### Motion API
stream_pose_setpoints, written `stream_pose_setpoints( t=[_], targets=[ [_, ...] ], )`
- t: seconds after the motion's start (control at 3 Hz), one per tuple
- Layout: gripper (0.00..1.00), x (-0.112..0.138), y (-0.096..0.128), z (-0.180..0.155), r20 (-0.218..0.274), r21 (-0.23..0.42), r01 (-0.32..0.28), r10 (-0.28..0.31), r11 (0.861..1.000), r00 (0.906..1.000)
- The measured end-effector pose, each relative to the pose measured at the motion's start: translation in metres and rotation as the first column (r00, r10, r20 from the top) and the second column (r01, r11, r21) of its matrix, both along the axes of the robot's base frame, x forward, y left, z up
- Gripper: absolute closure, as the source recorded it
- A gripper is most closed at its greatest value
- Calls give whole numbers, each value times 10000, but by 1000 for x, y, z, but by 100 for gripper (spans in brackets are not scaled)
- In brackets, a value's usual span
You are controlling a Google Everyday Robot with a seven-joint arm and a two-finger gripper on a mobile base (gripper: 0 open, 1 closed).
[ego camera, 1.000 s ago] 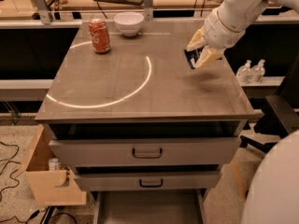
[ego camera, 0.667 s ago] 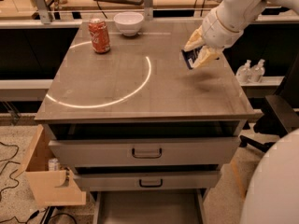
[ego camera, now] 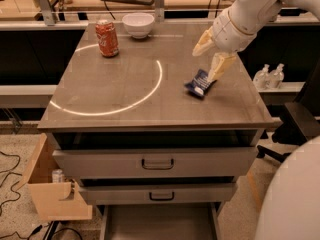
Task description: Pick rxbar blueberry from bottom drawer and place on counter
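The rxbar blueberry point(ego camera: 199, 83), a dark blue packet with a white end, lies on the counter point(ego camera: 125, 91) at its right side, just outside the white arc. My gripper point(ego camera: 203, 66) hangs right over it, fingers spread apart; the lower finger point(ego camera: 218, 66) reaches down to the packet's far end, the other finger point(ego camera: 202, 43) stands clear to the left. The bottom drawer point(ego camera: 160, 223) is pulled open below; the part of its grey inside that shows holds nothing.
A red soda can point(ego camera: 107, 38) and a white bowl point(ego camera: 138, 24) stand at the counter's back left. Two upper drawers point(ego camera: 157, 163) are shut. A tan wooden bin point(ego camera: 50, 191) hangs at the left. Bottles point(ego camera: 269, 76) and a chair point(ego camera: 299, 121) are on the right.
The gripper held the blue packet pinched above the counter's right side. Now the fingers have spread and the packet lies on the counter below them.
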State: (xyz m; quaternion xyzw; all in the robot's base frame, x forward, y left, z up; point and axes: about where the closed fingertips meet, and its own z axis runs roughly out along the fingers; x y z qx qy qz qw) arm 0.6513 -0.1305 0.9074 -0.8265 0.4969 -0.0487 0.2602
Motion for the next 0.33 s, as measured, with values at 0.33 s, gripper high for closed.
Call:
stream_pose_setpoints(
  t=[0.33],
  targets=[
    [0, -1, 6, 1, 44, 124, -258, 258, 9996, 9997]
  ],
)
